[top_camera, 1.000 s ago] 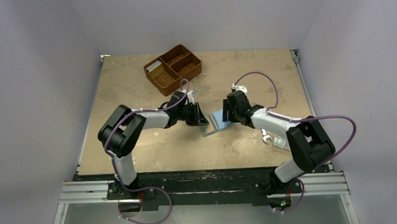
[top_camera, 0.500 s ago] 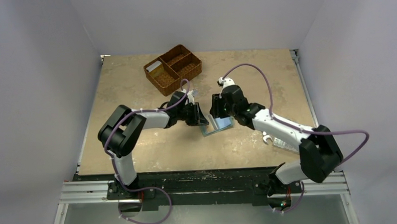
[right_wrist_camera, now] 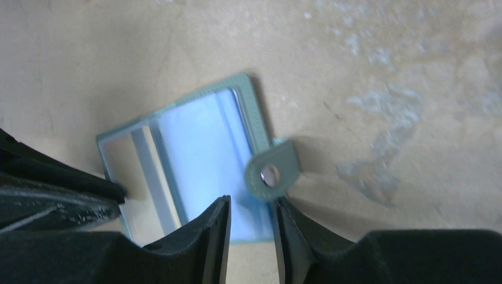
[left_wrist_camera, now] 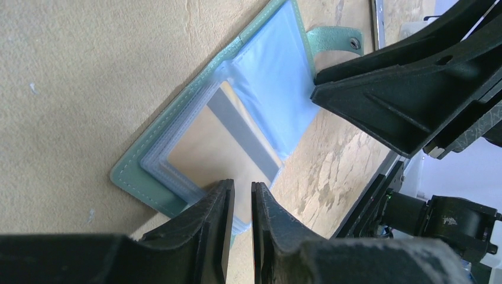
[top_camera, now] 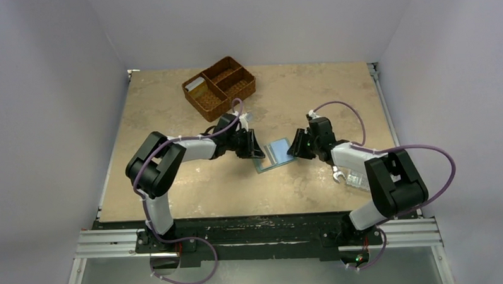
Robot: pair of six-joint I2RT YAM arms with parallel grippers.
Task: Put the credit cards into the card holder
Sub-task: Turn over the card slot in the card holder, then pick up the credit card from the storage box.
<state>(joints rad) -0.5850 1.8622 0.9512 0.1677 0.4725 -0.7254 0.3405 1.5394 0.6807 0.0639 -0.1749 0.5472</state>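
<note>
Holder lies open between grippers: left gripper pinches its sleeves; right gripper, jaws apart, sits at its right edge. Card is partly hidden behind the left fingers.

Left pincer low, pinched nearly closed, right pincer opposite, slightly parted

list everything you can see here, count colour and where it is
card holder: one, teal with clear sleeves, lying open mid-table
sleeved card: one, tan with a grey stripe, in a holder sleeve
pale card: one, whitish, leftmost basket compartment
wicker basket: one, brown, three compartments, far side of table
wrench: one, silver, near right, beside the right arm
clear box: one, transparent, next to the wrench, partly hidden
table: one, mottled tan
left gripper: black, pinching the holder's sleeves
right gripper: black, jaws apart over the holder's snap-tab edge
</note>
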